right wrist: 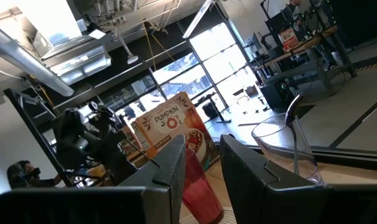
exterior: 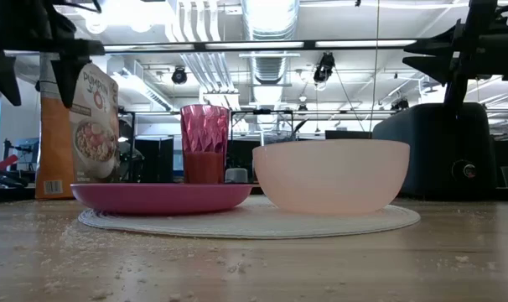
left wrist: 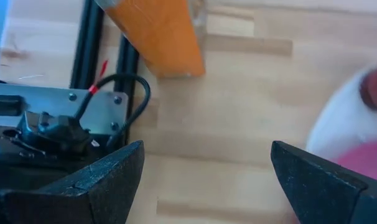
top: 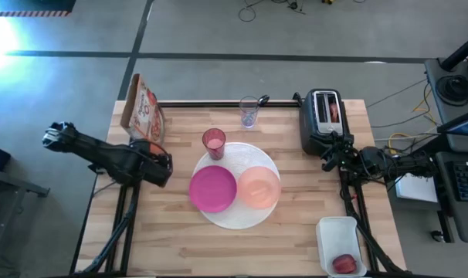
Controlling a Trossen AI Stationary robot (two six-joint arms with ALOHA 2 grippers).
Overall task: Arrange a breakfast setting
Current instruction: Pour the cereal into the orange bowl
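Plate: the large round white plate [top: 235,220] lies mid-counter, carrying the magenta plate [top: 212,189] and the peach bowl [top: 259,187] side by side.
Tumbler: the pink translucent tumbler [top: 213,144] stands at the plate's far rim.
Clear cup: the clear cup [top: 249,111] stands near the counter's far edge, a spoon handle showing in it in the right wrist view.
Fruit: the small red fruit [top: 344,264] sits in the white tub [top: 340,234] at the near right corner.
Left gripper: left gripper [top: 163,168], jaws wide and empty, hovers near the cereal box [top: 144,112] on the counter's left side.
Right gripper: right gripper [top: 330,157], jaws narrow with nothing seen between them, is beside the toaster [top: 322,117].
Step, as judged: fetching a remaining item; approach from above, square to it, clear of the tumbler, magenta plate and bowl.
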